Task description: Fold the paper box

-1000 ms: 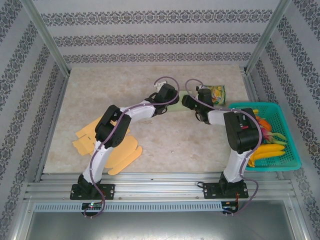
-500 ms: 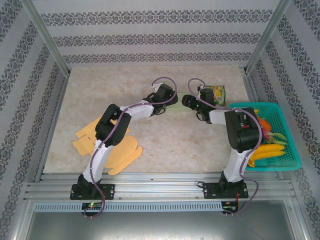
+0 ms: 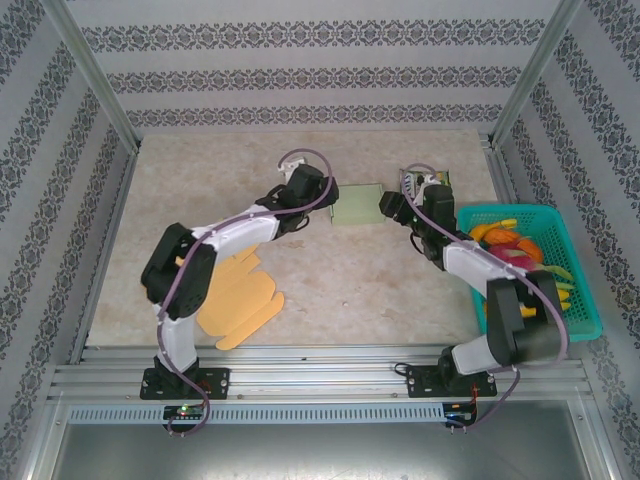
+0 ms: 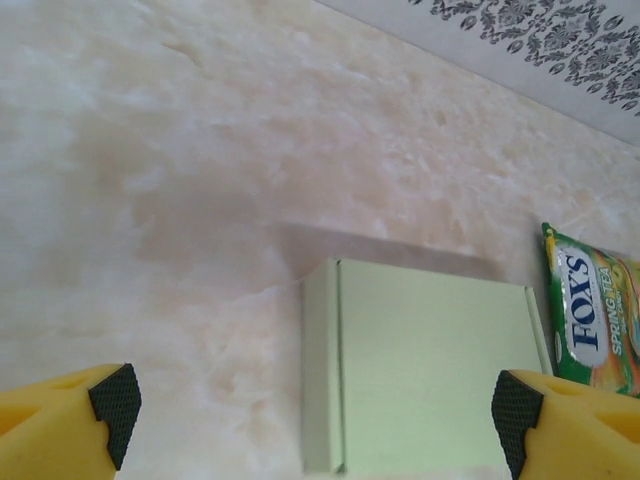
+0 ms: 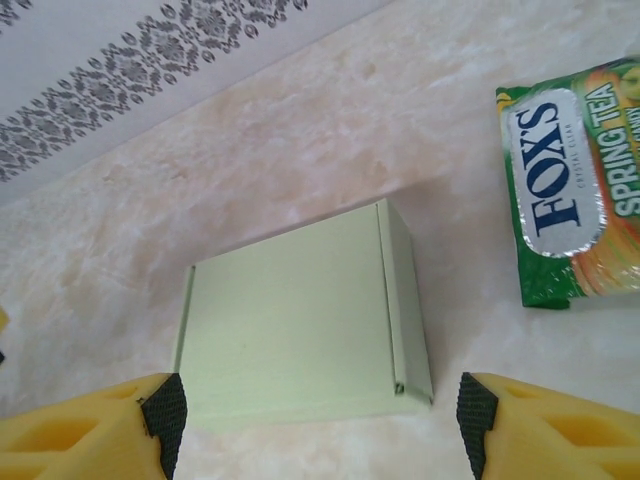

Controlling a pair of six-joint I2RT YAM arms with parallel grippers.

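**Top external view: paper box (image 3: 357, 205) lies shut and free on the table (image 3: 330, 290)**

A teal basket (image 3: 590, 330) stands at the table's right edge, and yellow cardboard sheets (image 3: 245, 300) lie at the left. The pale green box rests flat between the arms, with a candy packet (image 5: 575, 200) just beside it. The left gripper (image 4: 315, 400) and right gripper (image 5: 320, 410) both gape wide, holding nothing.

One paper box (image 3: 358, 206), one candy packet (image 5: 580, 190), one teal basket (image 3: 585, 329).
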